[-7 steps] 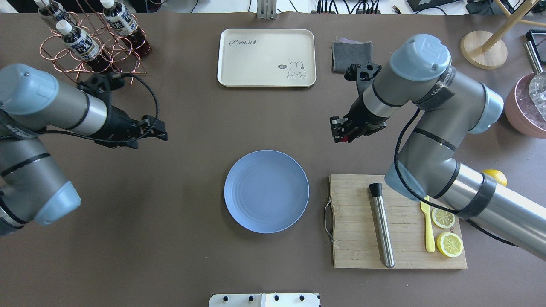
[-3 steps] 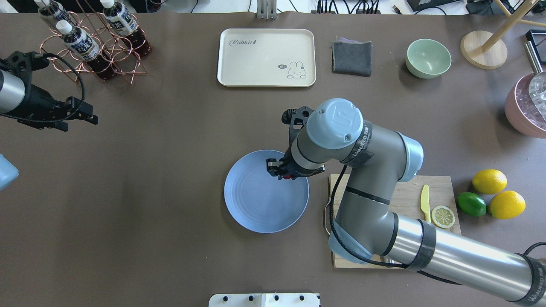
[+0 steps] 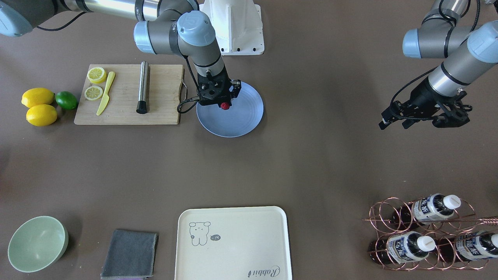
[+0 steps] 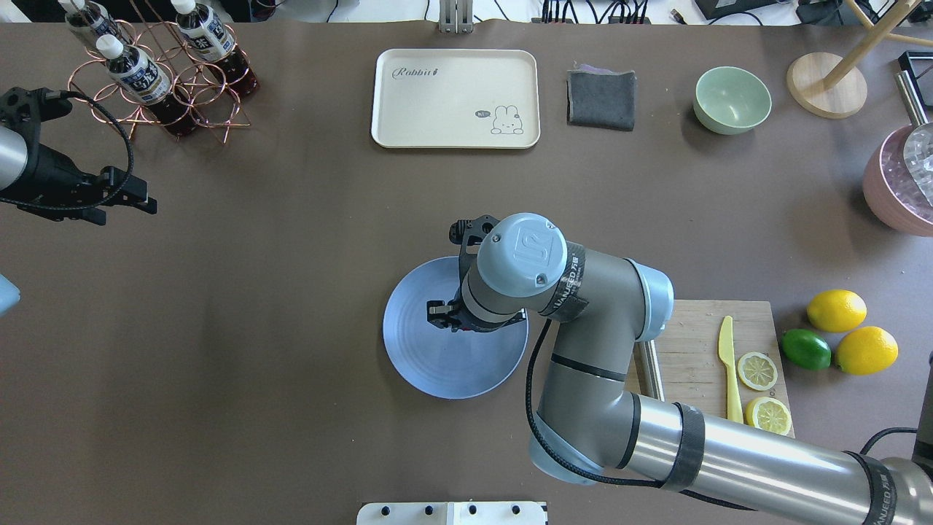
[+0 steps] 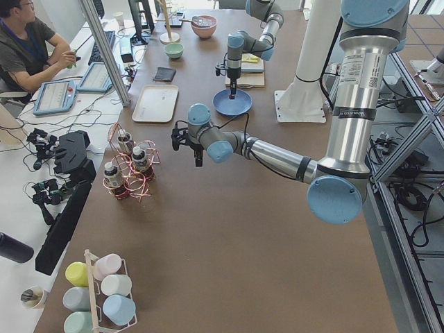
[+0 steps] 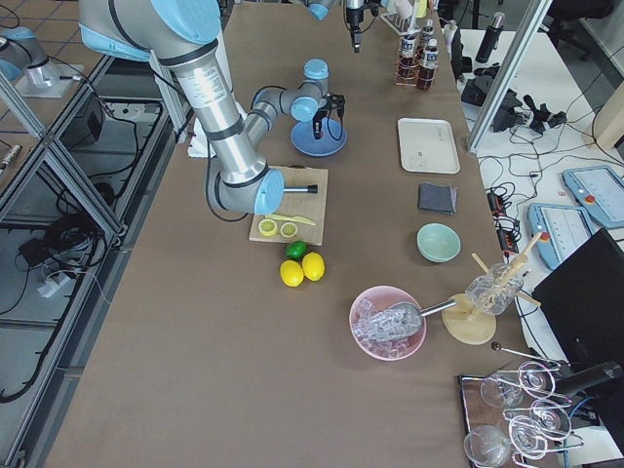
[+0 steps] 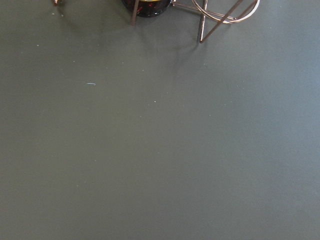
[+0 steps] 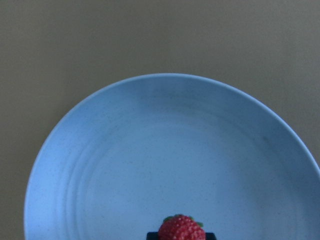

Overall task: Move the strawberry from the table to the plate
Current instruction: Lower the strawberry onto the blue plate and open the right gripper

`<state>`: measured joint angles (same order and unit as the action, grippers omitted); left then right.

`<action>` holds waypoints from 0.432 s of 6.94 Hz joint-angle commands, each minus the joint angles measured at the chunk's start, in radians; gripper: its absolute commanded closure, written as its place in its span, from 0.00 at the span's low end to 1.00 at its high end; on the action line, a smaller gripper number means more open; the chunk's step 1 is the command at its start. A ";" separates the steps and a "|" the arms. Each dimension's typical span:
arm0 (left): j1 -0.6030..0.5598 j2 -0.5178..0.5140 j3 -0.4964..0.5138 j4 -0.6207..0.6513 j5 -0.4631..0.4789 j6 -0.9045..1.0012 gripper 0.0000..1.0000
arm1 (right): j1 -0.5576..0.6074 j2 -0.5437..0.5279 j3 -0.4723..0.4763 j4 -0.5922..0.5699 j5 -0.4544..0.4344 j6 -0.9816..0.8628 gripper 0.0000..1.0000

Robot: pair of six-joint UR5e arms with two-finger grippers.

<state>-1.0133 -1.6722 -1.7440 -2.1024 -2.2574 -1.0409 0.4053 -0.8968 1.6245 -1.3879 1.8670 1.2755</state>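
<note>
The small red strawberry [image 3: 224,105] is between the fingers of my right gripper [image 3: 224,102], which is shut on it just over the blue plate [image 3: 237,122]. In the right wrist view the strawberry [image 8: 181,229] shows at the bottom edge, above the plate [image 8: 165,150]. From overhead, the right wrist covers the berry, and the right gripper [image 4: 443,316] hangs over the plate's [image 4: 437,364] middle. My left gripper [image 4: 142,200] hovers open over the bare table [image 4: 255,328] at the far left, near the bottle rack, holding nothing.
A bamboo cutting board [image 4: 692,343] with lemon slices, a yellow knife and a metal rod lies right of the plate. Lemons [image 4: 836,310] and a lime sit beyond it. The cream tray [image 4: 455,98], grey cloth [image 4: 601,98], green bowl [image 4: 732,100] and bottle rack [image 4: 160,80] line the far edge.
My right arm swung from the back right of the table to above the plate, carrying the strawberry. My left arm pulled back to the far left.
</note>
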 commanded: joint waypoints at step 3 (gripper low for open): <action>-0.001 0.000 -0.002 -0.001 -0.001 -0.002 0.06 | -0.028 0.007 -0.032 0.004 -0.029 -0.001 1.00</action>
<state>-1.0139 -1.6715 -1.7467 -2.1037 -2.2580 -1.0425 0.3812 -0.8903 1.5956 -1.3841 1.8418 1.2749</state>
